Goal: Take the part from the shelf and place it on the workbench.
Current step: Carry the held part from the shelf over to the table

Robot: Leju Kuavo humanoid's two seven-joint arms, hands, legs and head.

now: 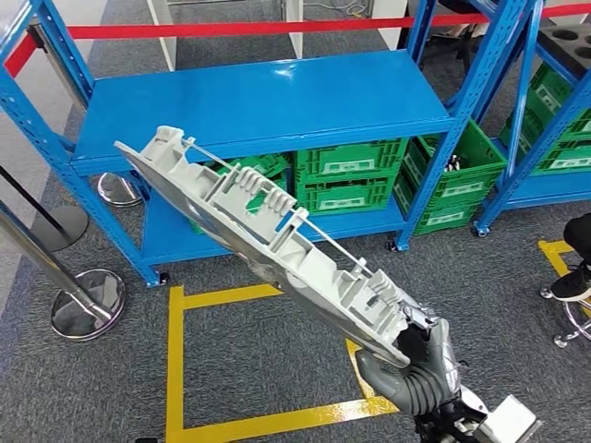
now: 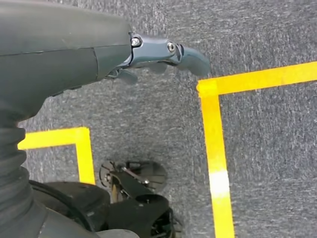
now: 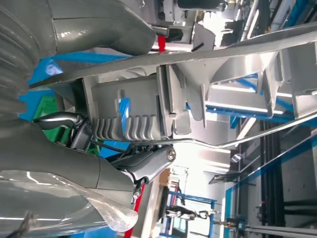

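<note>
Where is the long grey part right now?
In the head view, the long grey part is off the blue shelf, held up in front of it by the right hand at its near end, above the carpet.

This is a workshop or factory storeroom. Blue steel shelving [image 1: 265, 101] with perforated uprights spans the upper half of the head view, and a second rack [image 1: 550, 138] stands at the right edge. Green plastic crates [image 1: 348, 175] sit on the lower shelves. The floor is grey industrial carpet [image 1: 279, 351] marked with yellow tape lines [image 1: 174, 360] that frame a standing zone. A red barrier tape [image 1: 244, 29] runs across the top, and chrome stanchion bases [image 1: 87, 303] stand at the left.
</note>
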